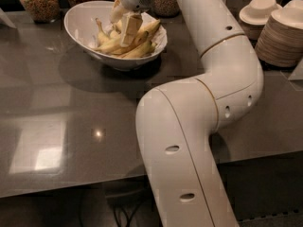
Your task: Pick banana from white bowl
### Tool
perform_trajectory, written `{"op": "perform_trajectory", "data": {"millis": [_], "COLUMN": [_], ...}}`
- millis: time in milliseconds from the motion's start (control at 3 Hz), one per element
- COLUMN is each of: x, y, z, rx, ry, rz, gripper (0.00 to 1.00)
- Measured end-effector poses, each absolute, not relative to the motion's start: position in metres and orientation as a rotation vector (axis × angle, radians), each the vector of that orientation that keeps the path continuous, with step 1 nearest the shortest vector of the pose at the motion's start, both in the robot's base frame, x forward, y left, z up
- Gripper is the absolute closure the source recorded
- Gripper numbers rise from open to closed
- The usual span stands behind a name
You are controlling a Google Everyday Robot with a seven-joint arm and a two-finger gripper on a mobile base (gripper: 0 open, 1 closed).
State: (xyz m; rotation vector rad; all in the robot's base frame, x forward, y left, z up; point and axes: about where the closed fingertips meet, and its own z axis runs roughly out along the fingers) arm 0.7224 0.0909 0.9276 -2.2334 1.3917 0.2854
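Close by, the robot's thick white arm (189, 126) rises over a dark grey polished counter (57, 126) that mirrors pale patches of light. Farther on, a large glossy white bowl (83, 20) holds small yellow bananas (142, 48). The gripper (124, 22) is down among them, and I cannot tell its grasp. Behind stand glass jars of grain (38, 1) and stacked cream plates (279, 37).

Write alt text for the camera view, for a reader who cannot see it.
A white robot arm reaches across a dark grey counter, its gripper down among the yellow bananas in a white bowl. Glass jars stand behind the bowl, and stacked plates sit at the right.
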Motion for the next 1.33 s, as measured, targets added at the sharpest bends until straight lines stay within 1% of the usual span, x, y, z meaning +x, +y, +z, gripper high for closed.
{"op": "perform_trajectory", "data": {"millis": [667,1000,1333], "x": [0.720,0.717,0.712], "y": [0.078,0.068,0.060], "z": [0.915,0.915,0.911], "rx": [-2.287,-2.300,-2.307], "ry": [1.428,1.445,1.459], "rz": [0.265,0.259,0.281], "gripper": [0.33,0.36,0.55]}}
